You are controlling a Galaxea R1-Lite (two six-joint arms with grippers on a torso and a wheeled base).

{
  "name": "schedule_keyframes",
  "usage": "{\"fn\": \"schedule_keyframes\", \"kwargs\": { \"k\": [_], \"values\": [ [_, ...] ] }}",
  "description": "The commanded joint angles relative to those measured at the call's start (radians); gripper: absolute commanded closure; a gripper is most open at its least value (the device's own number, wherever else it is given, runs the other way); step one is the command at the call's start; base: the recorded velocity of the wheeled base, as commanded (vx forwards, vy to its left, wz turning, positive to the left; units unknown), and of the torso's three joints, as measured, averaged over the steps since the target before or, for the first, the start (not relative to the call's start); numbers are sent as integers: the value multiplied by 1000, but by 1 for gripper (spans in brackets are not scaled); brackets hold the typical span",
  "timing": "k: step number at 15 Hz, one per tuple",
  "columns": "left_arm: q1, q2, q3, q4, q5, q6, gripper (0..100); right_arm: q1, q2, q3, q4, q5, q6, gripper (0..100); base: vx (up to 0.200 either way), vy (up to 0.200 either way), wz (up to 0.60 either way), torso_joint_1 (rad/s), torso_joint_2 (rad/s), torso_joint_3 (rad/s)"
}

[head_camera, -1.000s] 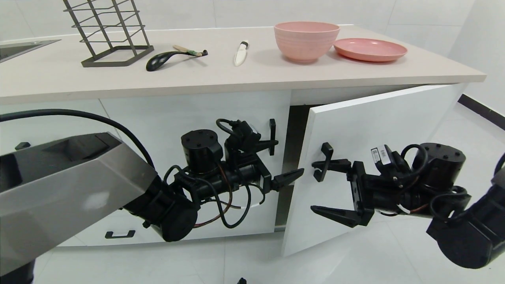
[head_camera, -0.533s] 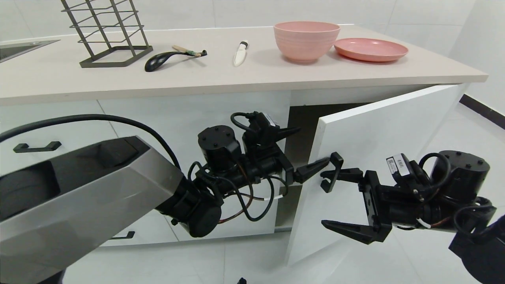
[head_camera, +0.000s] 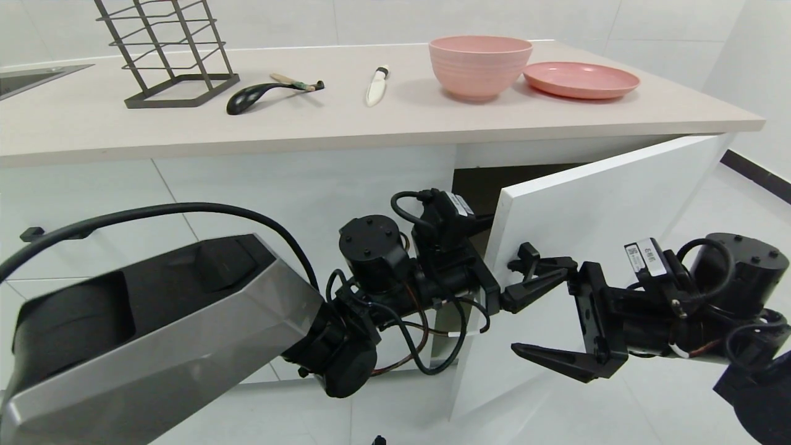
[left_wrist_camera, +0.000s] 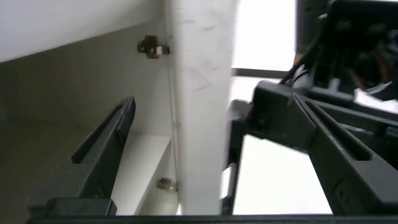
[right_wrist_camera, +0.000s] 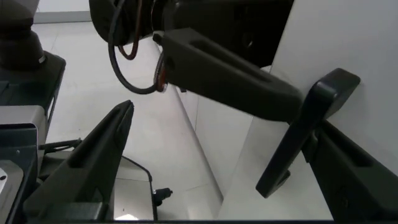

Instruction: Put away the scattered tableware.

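Tableware up on the counter point(head_camera: 371, 127), not put away yet: bowl point(head_camera: 479, 65), plate point(head_camera: 581, 79), spoon point(head_camera: 253, 97), knife point(head_camera: 377, 85). Left claw point(left_wrist_camera: 196, 106) spread wide around the cupboard door point(head_camera: 587, 204) edge, likely to swing it open. Right claw point(head_camera: 513, 308) spread too, by the handle point(head_camera: 527, 258).

bowl point(head_camera: 480, 65): matt pink plastic | rack point(head_camera: 170, 44): dark metal wire | door point(head_camera: 618, 204): smooth white

The beige countertop point(head_camera: 371, 123) spans the upper frame. What appears to be a sink point(head_camera: 31, 77) occupies the upper left corner. A black drawer handle point(head_camera: 31, 233) sits at mid-left.
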Motion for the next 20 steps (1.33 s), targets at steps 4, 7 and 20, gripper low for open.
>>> {"fn": "schedule_keyframes", "kwargs": {
  "k": [4,7,20],
  "values": [
    [7,13,-2,-46,7,-36,0,-99,19,18,19,-19,-3,0,0,0,0,0,0,0],
    [10,11,-16,-47,10,-36,0,-105,28,46,21,-25,-6,0,0,0,0,0,0,0],
    [-10,13,86,-53,16,-54,0,-207,-727,239,42,-188,-5,0,0,0,0,0,0,0]
  ]
}}
